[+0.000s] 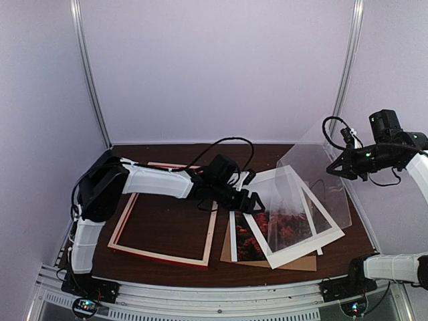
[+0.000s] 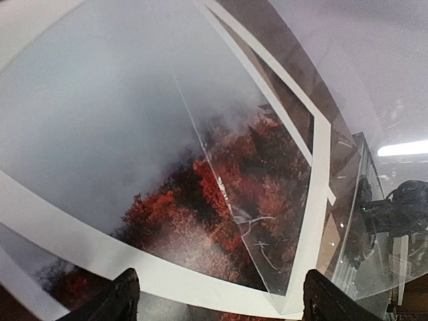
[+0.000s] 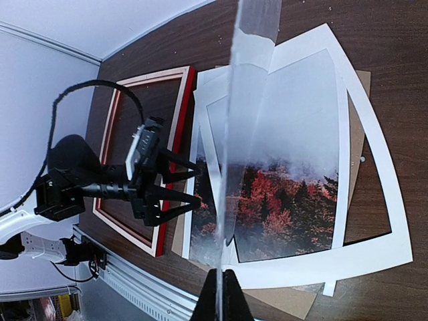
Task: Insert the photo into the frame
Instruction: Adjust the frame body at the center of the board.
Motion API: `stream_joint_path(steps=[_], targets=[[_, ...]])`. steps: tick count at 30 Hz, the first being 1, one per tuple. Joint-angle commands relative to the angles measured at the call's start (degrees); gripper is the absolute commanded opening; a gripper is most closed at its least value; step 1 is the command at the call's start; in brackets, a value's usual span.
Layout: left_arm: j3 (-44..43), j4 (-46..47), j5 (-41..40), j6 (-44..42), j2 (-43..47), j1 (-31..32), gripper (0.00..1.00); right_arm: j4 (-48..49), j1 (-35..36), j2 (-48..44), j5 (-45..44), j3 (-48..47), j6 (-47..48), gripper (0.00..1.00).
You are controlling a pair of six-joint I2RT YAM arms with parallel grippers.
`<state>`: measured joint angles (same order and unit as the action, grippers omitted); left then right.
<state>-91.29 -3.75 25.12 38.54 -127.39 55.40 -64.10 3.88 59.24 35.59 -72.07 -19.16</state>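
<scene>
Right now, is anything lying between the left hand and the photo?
Yes. The white mat lies askew on top of the photo where the open left hand points. The right hand holds the clear sheet raised above them.

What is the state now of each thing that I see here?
frame: empty, lying flat.
photo: flat, under the white mat.
white mat: lying askew on photo.
clear sheet: lifted, tilted.
left claw: open above photo.
right claw: shut on clear sheet.

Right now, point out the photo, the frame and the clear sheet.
photo [image 3: 281,200]: right wrist view, on the red trees.
frame [image 1: 159,257]: top view, on its near rail.
clear sheet [image 1: 311,177]: top view, on its middle.
</scene>
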Motion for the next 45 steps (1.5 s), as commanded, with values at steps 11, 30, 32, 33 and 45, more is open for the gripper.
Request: stream_joint_path(steps=[11, 30, 32, 33, 45], targets=[[10.2, -29.8, -16.9, -9.6, 31.7, -22.4, 0.9, 11.8, 3.3, 1.2, 10.6, -5.9, -7.1, 0.0], [21.9, -37.2, -26.9, -15.5, 24.7, -45.6, 0.8, 23.7, 17.5, 8.6, 6.8, -7.9, -13.5, 0.0], [22.4, -37.2, -27.6, -15.8, 24.0, -45.6, 0.79, 24.3, 17.9, 8.5, 6.6, -7.2, -13.7, 0.0], [22.8, -37.1, -27.7, -15.9, 23.9, -45.6, 0.78, 24.6, 18.0, 8.3, 6.5, -6.8, -13.8, 0.0], [33.7, -29.5, -17.7, -13.4, 29.1, -45.1, 0.61, 25.4, 19.4, 8.9, 3.5, -5.5, -14.5, 0.0]])
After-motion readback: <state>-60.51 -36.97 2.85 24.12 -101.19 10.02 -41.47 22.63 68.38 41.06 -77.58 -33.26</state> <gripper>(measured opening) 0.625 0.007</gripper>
